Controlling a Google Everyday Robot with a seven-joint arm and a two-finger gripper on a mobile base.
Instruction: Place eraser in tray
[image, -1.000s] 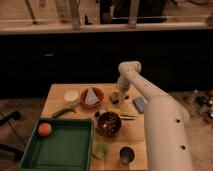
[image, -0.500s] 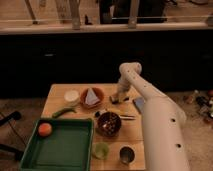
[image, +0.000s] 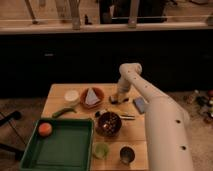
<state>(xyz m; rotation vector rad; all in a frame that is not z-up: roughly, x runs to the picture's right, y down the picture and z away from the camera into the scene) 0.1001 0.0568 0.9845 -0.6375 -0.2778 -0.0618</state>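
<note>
The green tray (image: 64, 149) lies at the table's front left, with an orange fruit (image: 45, 129) in its far left corner. My gripper (image: 116, 98) is down at the table's far middle, just right of the orange bowl (image: 92, 97). A small tan and dark block, the eraser (image: 113, 100), shows right at the gripper's tip on the table. Whether the gripper holds it cannot be told. The gripper is far from the tray.
A white bowl (image: 72, 95), a green pepper (image: 63, 112), a dark bowl (image: 109, 123), thin sticks (image: 126, 116), a blue pad (image: 140, 104), a green cup (image: 101, 150) and a dark can (image: 127, 154) stand on the wooden table (image: 60, 92). My arm crosses the table's right side.
The gripper stays at the same spot by the orange bowl. The arm behind it has shifted slightly. Nothing on the table has moved.
</note>
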